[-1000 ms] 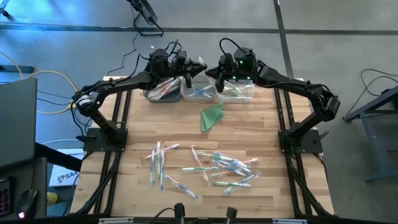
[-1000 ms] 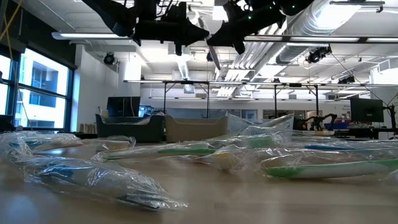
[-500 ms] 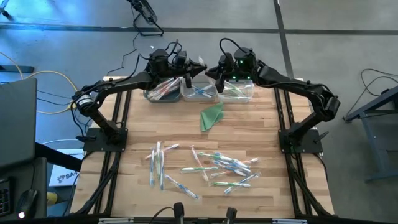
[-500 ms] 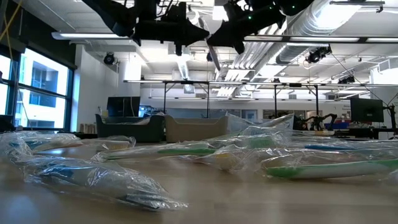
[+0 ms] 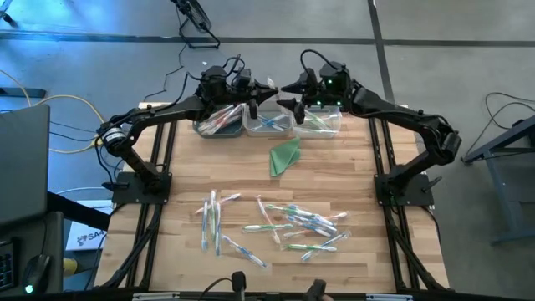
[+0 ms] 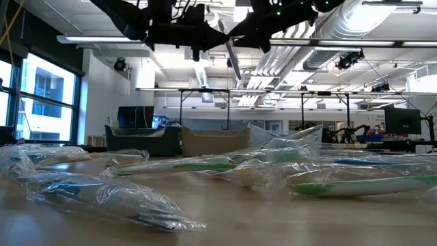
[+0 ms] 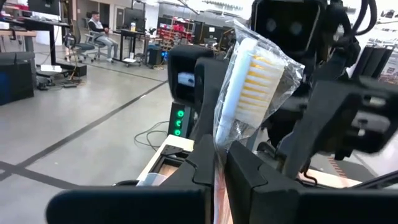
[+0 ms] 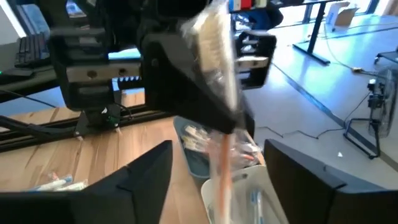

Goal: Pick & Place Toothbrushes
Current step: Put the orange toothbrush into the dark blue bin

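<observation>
My left gripper [image 5: 269, 90] hangs high over the bins at the table's far edge, shut on a toothbrush [image 7: 252, 78] with an orange handle and pale yellow bristles, wrapped in clear film. My right gripper [image 5: 288, 94] faces it tip to tip and is open. Its two fingers [image 8: 146, 180] stand apart on either side of the toothbrush [image 8: 217, 134] without touching it. In the low view the toothbrush [image 6: 232, 60] shows as a thin slanted stick below the two grippers. Several more wrapped toothbrushes [image 5: 284, 226] lie flat on the near half of the table. My left gripper pinches the wrapped toothbrush between its two fingers [image 7: 208, 163] on the handle just below the head [image 7: 219, 146]. The fingers come in level from the table's left and lie across the brush. The brush is lifted clear and stands nearly upright, slightly tilted, bristle head [image 7: 258, 74] up.
Three bins [image 5: 219, 123] [image 5: 267, 125] [image 5: 319, 123] with toothbrushes in them stand in a row at the far edge, under the grippers. A folded green triangle [image 5: 284, 156] lies mid-table. Bare wood [image 5: 201, 167] lies between the bins and the pile.
My right gripper has opened and let go of the toothbrush, its fingers now spread to either side of it. The toothbrush has stayed where it was, in my left gripper.
</observation>
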You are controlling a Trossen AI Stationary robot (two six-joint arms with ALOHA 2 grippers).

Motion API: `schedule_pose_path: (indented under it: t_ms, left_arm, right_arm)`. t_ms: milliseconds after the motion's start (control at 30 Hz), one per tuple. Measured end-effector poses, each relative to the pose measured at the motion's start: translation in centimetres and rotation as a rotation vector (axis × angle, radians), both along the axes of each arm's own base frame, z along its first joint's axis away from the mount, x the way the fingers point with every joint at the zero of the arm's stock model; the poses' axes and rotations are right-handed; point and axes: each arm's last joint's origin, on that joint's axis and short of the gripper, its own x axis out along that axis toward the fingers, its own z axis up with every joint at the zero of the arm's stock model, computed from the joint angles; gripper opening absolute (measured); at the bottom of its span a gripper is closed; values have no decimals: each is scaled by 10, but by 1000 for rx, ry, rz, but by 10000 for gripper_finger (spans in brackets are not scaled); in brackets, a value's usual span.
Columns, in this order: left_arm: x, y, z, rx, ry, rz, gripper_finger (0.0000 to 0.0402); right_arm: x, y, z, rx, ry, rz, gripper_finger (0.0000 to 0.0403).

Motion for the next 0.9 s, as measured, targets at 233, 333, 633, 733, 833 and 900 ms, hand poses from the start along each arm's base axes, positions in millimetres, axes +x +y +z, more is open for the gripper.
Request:
schedule_pose_path:
  t_ms: [233,333,633,733,833,900]
  left_arm:
    - [0,0,0,1,1,-1,7]
    - [0,0,0,3,1,-12,7]
    - [-7,8,0,-9,7,-20,7]
    - [-11,13,-2,-47,17,-9,7]
    - [-15,19,-4,-84,34,0,7]
    - [-17,22,-5,-93,39,10,7]
  right_arm:
    - [-29,2,13,17,63,-61,282]
    - [-42,3,14,8,125,-133,282]
    - [-68,7,27,-58,191,-360,265]
    - [-74,9,31,-77,196,-417,259]
    - [-78,10,34,-96,201,-473,254]
    - [-79,10,35,-104,204,-500,252]
